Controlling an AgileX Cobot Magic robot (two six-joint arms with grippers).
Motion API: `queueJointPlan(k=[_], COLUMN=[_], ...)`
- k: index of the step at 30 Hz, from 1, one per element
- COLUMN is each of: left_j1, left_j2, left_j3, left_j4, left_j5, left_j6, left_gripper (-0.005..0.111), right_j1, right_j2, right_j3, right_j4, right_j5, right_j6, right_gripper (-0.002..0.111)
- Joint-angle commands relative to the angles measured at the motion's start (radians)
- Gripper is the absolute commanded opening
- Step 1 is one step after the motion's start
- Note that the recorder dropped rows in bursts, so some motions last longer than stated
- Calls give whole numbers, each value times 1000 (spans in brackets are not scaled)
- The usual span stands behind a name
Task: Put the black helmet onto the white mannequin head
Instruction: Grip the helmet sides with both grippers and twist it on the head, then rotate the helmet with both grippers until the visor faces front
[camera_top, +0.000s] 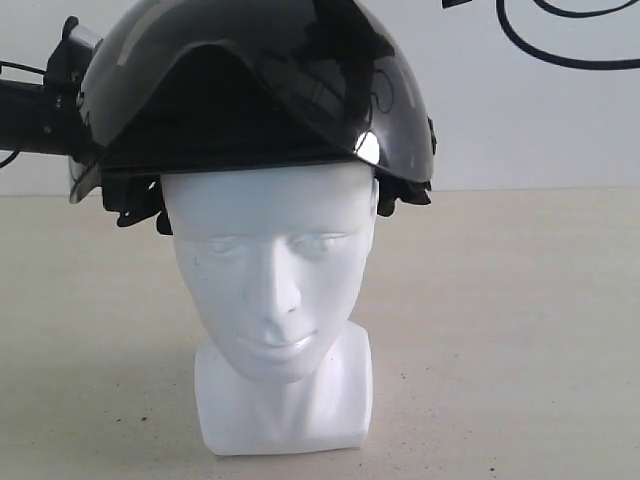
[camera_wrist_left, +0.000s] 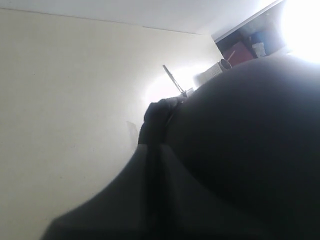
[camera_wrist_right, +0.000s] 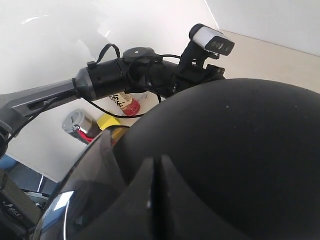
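Observation:
The black helmet (camera_top: 260, 90) sits on top of the white mannequin head (camera_top: 270, 270), its rim at brow level and its tinted visor (camera_top: 330, 90) raised. The head stands upright on its square base, facing the exterior camera. My left gripper (camera_top: 82, 145) meets the helmet's left side. In the left wrist view that gripper (camera_wrist_left: 152, 146) is shut, tips against the dark shell (camera_wrist_left: 240, 150). The right gripper (camera_wrist_right: 156, 161) is shut too, tips touching the shell (camera_wrist_right: 240, 150) beside the visor (camera_wrist_right: 85, 185). It is hidden in the exterior view.
The head stands on a beige tabletop (camera_top: 520, 330) in front of a white wall. A black cable (camera_top: 560, 50) loops in front of the wall at the upper right. The left arm (camera_wrist_right: 125, 75) stretches across beyond the helmet in the right wrist view.

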Motion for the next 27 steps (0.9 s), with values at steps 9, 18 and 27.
queueJointPlan(k=[9,18,27], left_j1=[-18,-18,-18], left_j2=[-106,-166,-232], left_j3=[-6,-6,11], left_j4=[37,59,115], left_j5=[29,29,29], left_j6=[3,-22,-85], left_gripper=[4,4,4], right_j1=[115,132,132], right_j2=[-19,-21,-54], right_j3=[30,30,30], right_j4=[-150,-180,-267], right_j5=[93,93,93], right_j6=[-16,-4,38], right_gripper=[0,0,0])
